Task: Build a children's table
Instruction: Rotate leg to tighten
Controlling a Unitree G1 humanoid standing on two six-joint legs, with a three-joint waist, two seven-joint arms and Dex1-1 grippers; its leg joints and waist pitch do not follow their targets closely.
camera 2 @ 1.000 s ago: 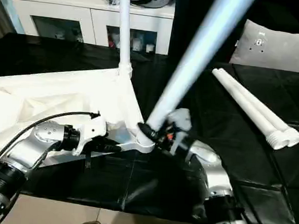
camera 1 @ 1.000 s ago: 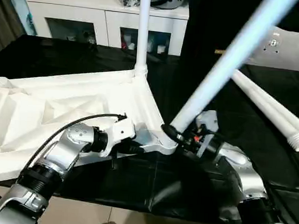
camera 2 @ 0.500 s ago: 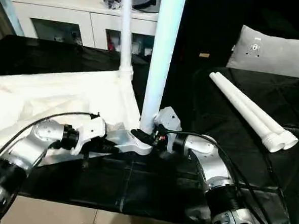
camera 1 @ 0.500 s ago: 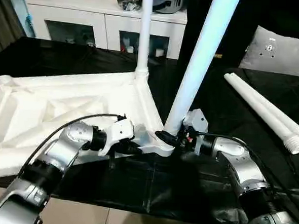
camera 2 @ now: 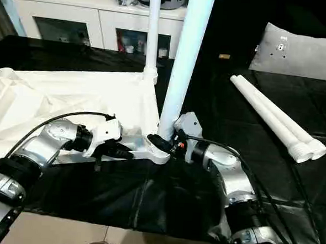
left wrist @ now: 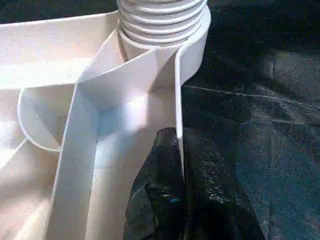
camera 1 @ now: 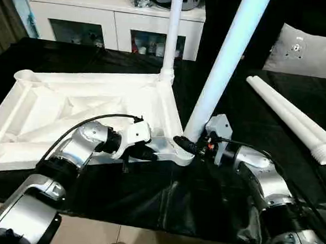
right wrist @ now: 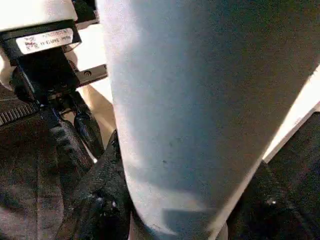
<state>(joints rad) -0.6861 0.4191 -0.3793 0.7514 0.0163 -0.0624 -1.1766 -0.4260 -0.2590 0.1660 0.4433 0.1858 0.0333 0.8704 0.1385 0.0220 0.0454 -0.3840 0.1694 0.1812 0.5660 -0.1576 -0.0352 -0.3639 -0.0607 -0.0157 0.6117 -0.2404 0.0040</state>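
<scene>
The children's table top (camera 1: 70, 108) lies upside down on black cloth, ribbed underside up. One white leg (camera 1: 171, 34) stands upright in the far corner socket. A second leg (camera 1: 224, 70) rises from the near corner socket (camera 1: 180, 153), leaning slightly right. My right gripper (camera 1: 187, 144) is shut around its base; in the right wrist view the black fingers (right wrist: 100, 190) flank the leg (right wrist: 190, 110). My left gripper (camera 1: 145, 153) is shut on the top's near rim, its fingers (left wrist: 160, 200) pinching the thin wall (left wrist: 177, 100) below the threaded leg end (left wrist: 162, 20). Two more legs (camera 1: 290, 119) lie at the right.
A grey cushion (camera 1: 314, 51) rests at the back right. A white cabinet (camera 1: 114, 14) with clutter on it stands behind the table. The black cloth (camera 1: 175, 200) hangs over the near edge above a tiled floor.
The leg in my right gripper has swung from a steep rightward lean to nearly upright over the near corner socket. The table top has shifted. My left gripper keeps its hold on the rim.
</scene>
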